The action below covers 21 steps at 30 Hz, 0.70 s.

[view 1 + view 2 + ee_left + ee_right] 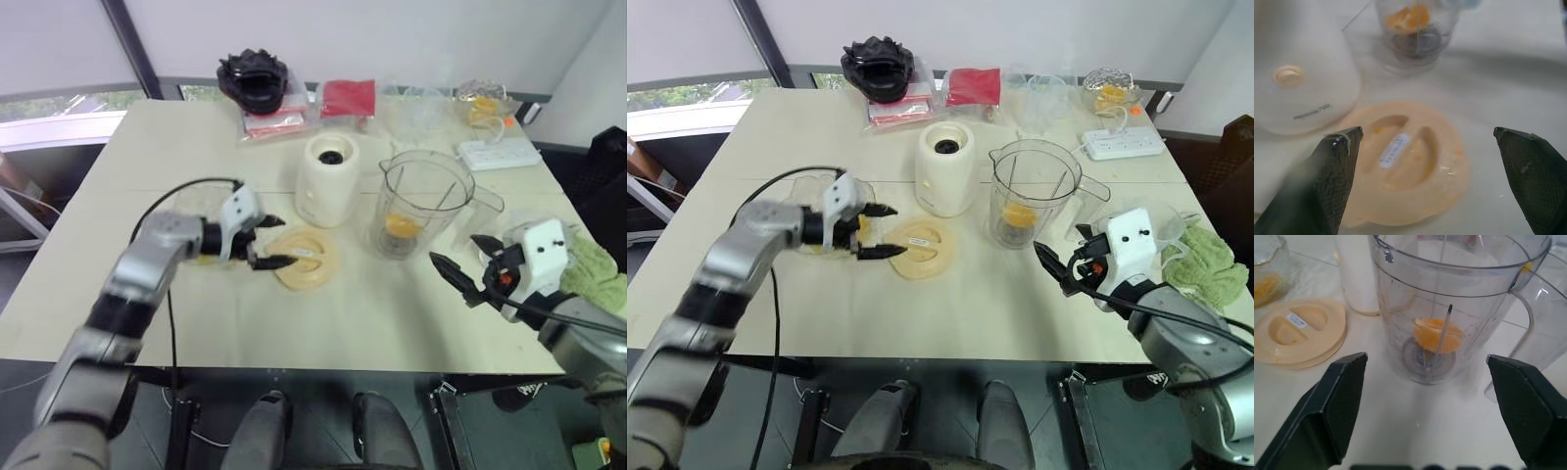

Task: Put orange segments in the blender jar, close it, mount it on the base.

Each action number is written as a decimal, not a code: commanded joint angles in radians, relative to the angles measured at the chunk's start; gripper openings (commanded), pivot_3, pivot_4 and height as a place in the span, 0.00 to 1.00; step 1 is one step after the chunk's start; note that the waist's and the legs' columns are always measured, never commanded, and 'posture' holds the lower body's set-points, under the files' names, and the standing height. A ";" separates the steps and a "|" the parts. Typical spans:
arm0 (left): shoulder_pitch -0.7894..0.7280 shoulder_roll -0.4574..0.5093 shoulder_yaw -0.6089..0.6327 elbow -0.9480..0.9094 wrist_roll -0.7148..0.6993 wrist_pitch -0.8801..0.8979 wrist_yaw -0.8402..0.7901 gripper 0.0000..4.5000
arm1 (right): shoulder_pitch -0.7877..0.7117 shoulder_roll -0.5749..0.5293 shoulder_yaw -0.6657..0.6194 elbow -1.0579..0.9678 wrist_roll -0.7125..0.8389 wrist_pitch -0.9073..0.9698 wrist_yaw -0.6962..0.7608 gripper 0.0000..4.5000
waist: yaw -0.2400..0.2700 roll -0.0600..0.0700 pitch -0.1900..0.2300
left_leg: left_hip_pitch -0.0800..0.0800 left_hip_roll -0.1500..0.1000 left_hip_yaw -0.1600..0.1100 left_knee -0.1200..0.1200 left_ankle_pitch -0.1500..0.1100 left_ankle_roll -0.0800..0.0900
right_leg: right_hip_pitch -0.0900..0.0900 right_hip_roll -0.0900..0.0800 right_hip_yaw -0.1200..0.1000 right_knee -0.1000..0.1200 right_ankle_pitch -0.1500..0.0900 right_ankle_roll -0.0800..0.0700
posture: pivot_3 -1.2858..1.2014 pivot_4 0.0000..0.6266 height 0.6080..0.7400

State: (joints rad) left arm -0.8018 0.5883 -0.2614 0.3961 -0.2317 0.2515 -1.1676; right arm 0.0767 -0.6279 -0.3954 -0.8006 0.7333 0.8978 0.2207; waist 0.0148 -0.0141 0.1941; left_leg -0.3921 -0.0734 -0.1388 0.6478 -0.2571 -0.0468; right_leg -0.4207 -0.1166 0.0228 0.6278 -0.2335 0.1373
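Observation:
The blender jar (421, 201) stands upright and uncovered near the table's middle, with an orange segment (1437, 335) lying on its dark blade hub. To its left is the cream base (328, 181), and the pale-yellow lid (306, 259) lies flat in front of the base. My left gripper (272, 243) is open, its fingers reaching over the lid's left edge and holding nothing. Behind that hand a clear glass bowl (1266, 269) holds more orange segments (1266, 286). My right gripper (465, 262) is open and empty, just right of the jar and pointing at it.
A white power strip (498, 152) lies behind the jar on the right. A green cloth (588, 264) sits at the right table edge. At the back are a black object (255, 78), a red packet (348, 98) and clear plastic bags (482, 103).

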 commanded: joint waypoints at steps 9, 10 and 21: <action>-0.462 -0.179 -0.132 0.803 0.302 -0.411 -0.333 1.00 | 0.183 0.167 0.049 -0.246 0.056 -0.031 -0.229 0.91 | -0.027 -0.001 0.000 | 0.000 -0.001 0.001 0.000 -0.003 0.005 | -0.002 0.000 0.000 0.001 -0.001 0.002 | 0.52 0.24 1.00; -0.474 -0.188 -0.141 0.828 0.325 -0.424 -0.348 1.00 | 0.193 0.168 0.057 -0.247 0.053 -0.047 -0.246 0.91 | -0.029 -0.001 0.000 | 0.000 -0.001 0.001 0.000 -0.003 0.005 | -0.002 0.000 0.000 0.001 -0.001 0.002 | 0.52 0.24 1.00; -0.502 -0.274 -0.213 0.937 0.565 -0.513 -0.180 1.00 | 0.272 0.094 0.100 -0.247 0.069 -0.171 -0.350 0.91 | -0.027 -0.002 0.001 | 0.000 0.000 0.001 0.001 -0.003 0.005 | -0.001 0.000 0.000 0.002 -0.001 0.003 | 0.52 0.24 1.00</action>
State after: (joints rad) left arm -1.2675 0.3221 -0.4629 1.3290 0.2977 -0.2542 -1.3929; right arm 0.3552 -0.5243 -0.2809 -1.0068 0.7893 0.7490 -0.1159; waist -0.0117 -0.0163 0.1950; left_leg -0.3918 -0.0737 -0.1381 0.6483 -0.2601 -0.0414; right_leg -0.4219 -0.1167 0.0230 0.6301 -0.2348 0.1403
